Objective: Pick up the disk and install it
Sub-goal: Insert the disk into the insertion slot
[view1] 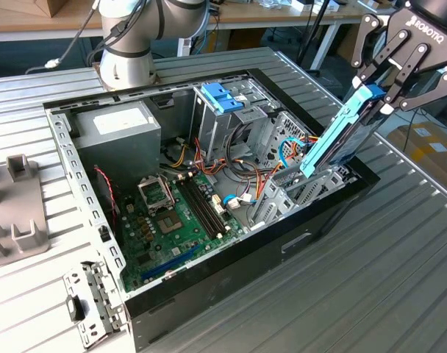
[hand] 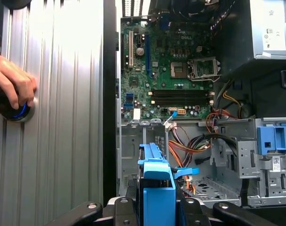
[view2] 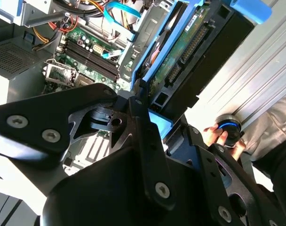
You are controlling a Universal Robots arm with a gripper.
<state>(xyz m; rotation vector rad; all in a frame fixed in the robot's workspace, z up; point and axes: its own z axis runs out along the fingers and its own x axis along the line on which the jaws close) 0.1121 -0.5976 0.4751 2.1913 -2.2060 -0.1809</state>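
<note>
Exterior view: open PC case [view1: 282, 246] lying flat on ribbed metal table [view1: 400, 265]. Inside the case: grey power supply [view1: 117, 132] toward the exterior view's left, green motherboard [view1: 172, 220] on the floor, drive cage with light-blue clip [view1: 222, 98] at the back, orange and blue cables [view1: 264, 180] between them. High at the exterior view's right, gripper [view1: 383, 94] pinched tight on top end of the disk [view1: 334, 140]. Disk tilted steeply, lower end inside the case at the metal bay [view1: 297, 193], upper end well above the rim

Second wrist view: black linkages of gripper [view2: 157, 117] clamped on the disk [view2: 180, 66], green circuit side showing, blue rail along its edge. Beyond it, motherboard [view2: 86, 52]. Outside the case, a hand [view2: 214, 136] on a round black knob [view2: 229, 128] with blue ring

First wrist view: blue end of the disk [hand: 157, 188] squeezed in gripper [hand: 157, 209], over the bay. In the case: motherboard [hand: 171, 70], power supply [hand: 270, 28], clip [hand: 274, 139]. On the table [hand: 67, 117], hand [hand: 13, 82] over the knob [hand: 12, 111]
</note>
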